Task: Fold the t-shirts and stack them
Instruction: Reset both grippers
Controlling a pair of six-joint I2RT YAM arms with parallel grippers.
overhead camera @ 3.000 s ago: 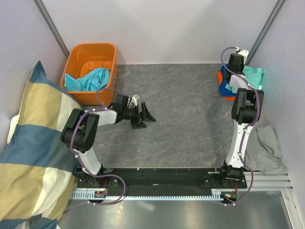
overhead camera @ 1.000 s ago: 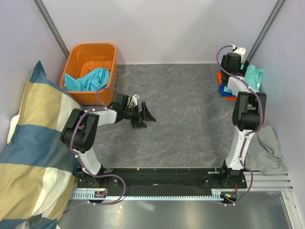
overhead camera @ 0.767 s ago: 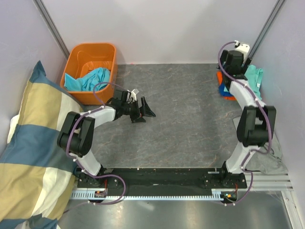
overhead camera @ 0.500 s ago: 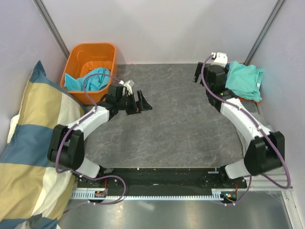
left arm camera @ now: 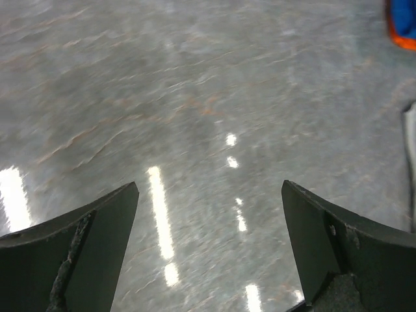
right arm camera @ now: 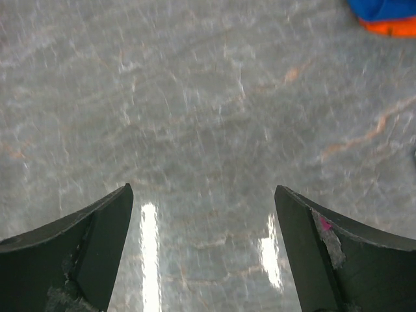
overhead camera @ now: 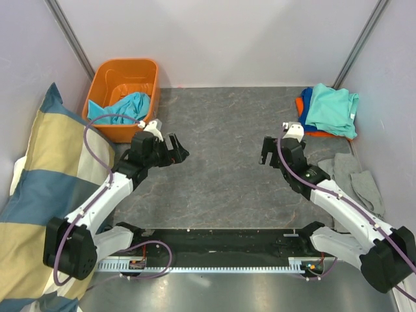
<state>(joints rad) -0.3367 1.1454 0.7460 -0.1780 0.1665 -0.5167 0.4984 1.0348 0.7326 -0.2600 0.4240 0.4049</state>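
Observation:
A mint-teal t-shirt (overhead camera: 333, 109) lies folded on top of a stack at the back right, with a blue and an orange t-shirt (overhead camera: 301, 108) showing under its left edge. A crumpled turquoise t-shirt (overhead camera: 125, 106) lies in the orange bin (overhead camera: 121, 69) at the back left. My left gripper (overhead camera: 179, 148) hangs open over bare table just right of the bin. My right gripper (overhead camera: 265, 151) is open too, over the table in front and to the left of the stack. Both wrist views show wide-open fingers (left arm camera: 91, 247) (right arm camera: 338, 253) with only tabletop between them; the stack's edge (right arm camera: 387, 14) (left arm camera: 404, 26) shows in the corner of each.
A big blue-and-cream striped pillow (overhead camera: 39, 208) fills the left side beside the table. A grey cloth (overhead camera: 356, 179) lies crumpled at the right edge, in front of the stack. The grey marbled table (overhead camera: 227, 130) spreads between the two grippers.
The right gripper has left the stack at the back right and swung down to the table's middle right. The left arm has drawn back leftward. The mint-teal shirt now lies uncovered on the stack.

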